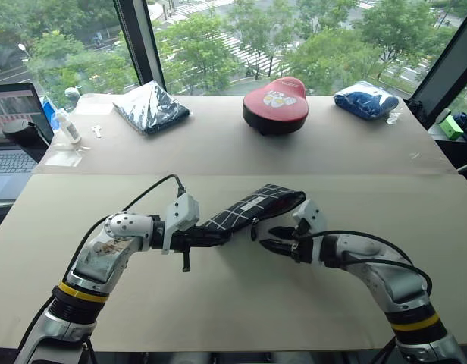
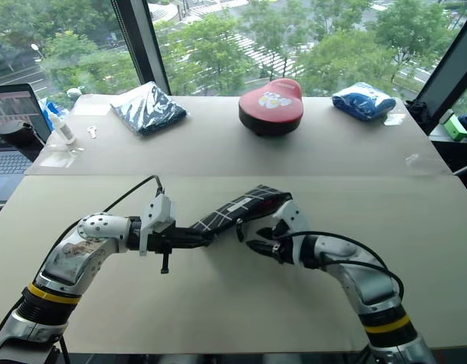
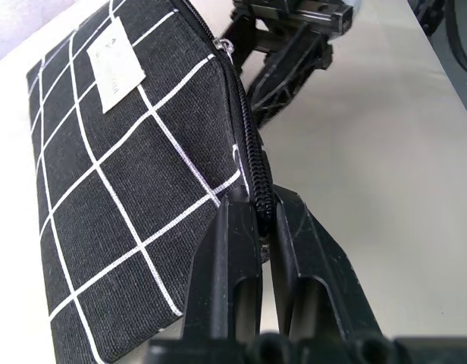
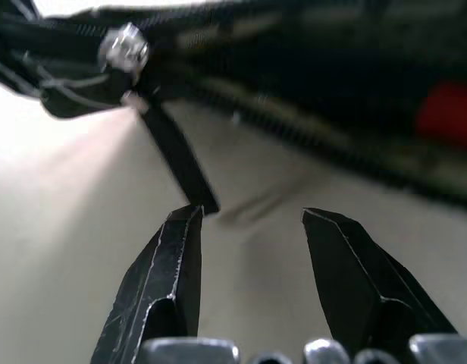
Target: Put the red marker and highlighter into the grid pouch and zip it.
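Note:
The grid pouch (image 1: 252, 205), black with white lines and a small white label, slants up off the table between my two grippers. My left gripper (image 3: 260, 201) is shut on the pouch's zipper edge at its near end. My right gripper (image 1: 262, 237) stands open just under the pouch's other end. In the right wrist view a black zipper pull (image 4: 177, 163) hangs from the metal slider (image 4: 123, 49), touching one fingertip (image 4: 189, 216). A blurred red patch (image 4: 446, 114) shows inside the pouch's mouth; I cannot tell whether it is the red marker. The highlighter is hidden.
A red dome-shaped case (image 1: 276, 102) sits at the back middle of the table. Dark blue wrapped bundles lie at the back left (image 1: 150, 106) and back right (image 1: 366, 98). A laptop (image 1: 14, 129) and a small bottle (image 1: 67, 125) stand at the far left.

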Motion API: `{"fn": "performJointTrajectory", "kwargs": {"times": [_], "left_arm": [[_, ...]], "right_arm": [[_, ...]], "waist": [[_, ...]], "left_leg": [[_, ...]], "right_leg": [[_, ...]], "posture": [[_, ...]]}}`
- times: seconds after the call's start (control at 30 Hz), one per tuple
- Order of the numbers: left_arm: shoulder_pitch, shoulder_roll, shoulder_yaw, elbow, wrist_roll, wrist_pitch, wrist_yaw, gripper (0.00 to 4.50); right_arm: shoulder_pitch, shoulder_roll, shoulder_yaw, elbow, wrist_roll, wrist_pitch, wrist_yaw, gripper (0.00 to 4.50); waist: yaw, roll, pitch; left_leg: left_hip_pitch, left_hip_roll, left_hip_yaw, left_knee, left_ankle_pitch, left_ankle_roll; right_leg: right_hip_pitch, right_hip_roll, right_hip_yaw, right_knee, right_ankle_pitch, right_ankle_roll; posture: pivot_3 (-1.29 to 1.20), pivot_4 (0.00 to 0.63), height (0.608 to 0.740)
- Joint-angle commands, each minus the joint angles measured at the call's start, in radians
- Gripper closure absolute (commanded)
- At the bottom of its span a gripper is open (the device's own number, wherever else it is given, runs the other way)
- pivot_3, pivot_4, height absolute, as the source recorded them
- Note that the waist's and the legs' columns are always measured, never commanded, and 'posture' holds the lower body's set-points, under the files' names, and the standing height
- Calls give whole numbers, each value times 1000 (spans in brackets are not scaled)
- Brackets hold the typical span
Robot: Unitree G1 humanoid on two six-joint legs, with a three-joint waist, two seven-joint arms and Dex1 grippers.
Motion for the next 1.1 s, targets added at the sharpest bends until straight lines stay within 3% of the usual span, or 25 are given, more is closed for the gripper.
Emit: {"fn": "performJointTrajectory", "kwargs": {"times": [0.03,0.3,0.57,0.77,1.1], "left_arm": [[-11,2,15,-30,-15,-6,-2,4500],[-14,-2,8,-27,-10,-8,-2,4500],[-6,3,13,-35,-14,-1,0,4500],[-8,7,15,-33,-13,0,-3,4500],[-2,4,15,-37,-16,1,2,4500]], "right_arm": [[-37,33,25,-2,9,25,0,2161],[-69,53,61,-12,21,67,27,2161],[-66,-50,42,74,-48,-15,100,2161],[-25,-115,15,39,26,18,214,2161],[-78,-1,66,2,39,80,160,2161]], "waist": [[1,0,0],[-2,0,0],[-1,0,0],[-1,0,0],[-6,0,0]], "left_leg": [[0,0,0,0,0,0],[0,0,0,0,0,0],[0,-1,0,0,0,0],[0,-1,0,-1,0,0],[0,0,0,-1,0,0]], "right_leg": [[0,0,0,0,0,0],[0,0,0,0,0,0],[0,0,0,0,0,0],[0,1,0,0,0,0],[0,1,0,0,0,0]], "posture": [[0,150,740],[0,150,740],[0,150,740],[0,150,740],[0,150,740]]}}
